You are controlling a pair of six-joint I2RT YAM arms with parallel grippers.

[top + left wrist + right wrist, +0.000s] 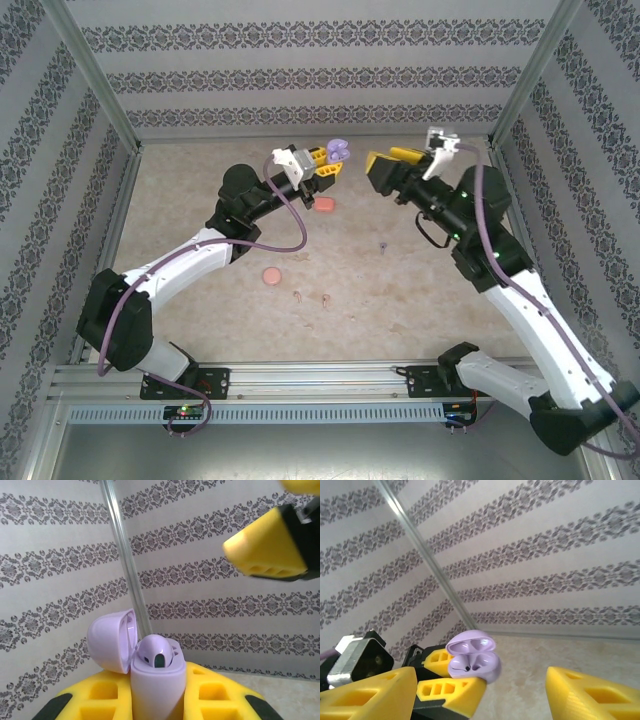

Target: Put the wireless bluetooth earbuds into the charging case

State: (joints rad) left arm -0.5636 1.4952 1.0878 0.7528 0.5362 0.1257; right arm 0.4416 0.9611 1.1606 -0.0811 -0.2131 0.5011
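- Two arms reach from the near edge over the beige table (420,330): the left arm (190,260) angles toward the far middle, and the right arm (510,290) bends in from the right.
- Left gripper (330,163) is raised over the far middle, its yellow jaws clenched on the purple charging case (338,150).
- Right gripper (380,163) hangs just to the right of it and faces it. Its yellow fingers (375,692) are spread wide with nothing between them.
- That case (155,685) stands upright between the left fingers, with its lid (112,640) swung open to the left.
- Coral case (323,204) lies on the table just nearer than the left gripper.
- Round pink case (271,275) lies nearer and further left.
- One purple earbud (157,652) sits in the open mouth of the held case.
- Another purple earbud (383,246) lies on the table, right of centre.
- Two pale pink earbuds (298,296) (326,298) lie close together near the pink case, on its right.
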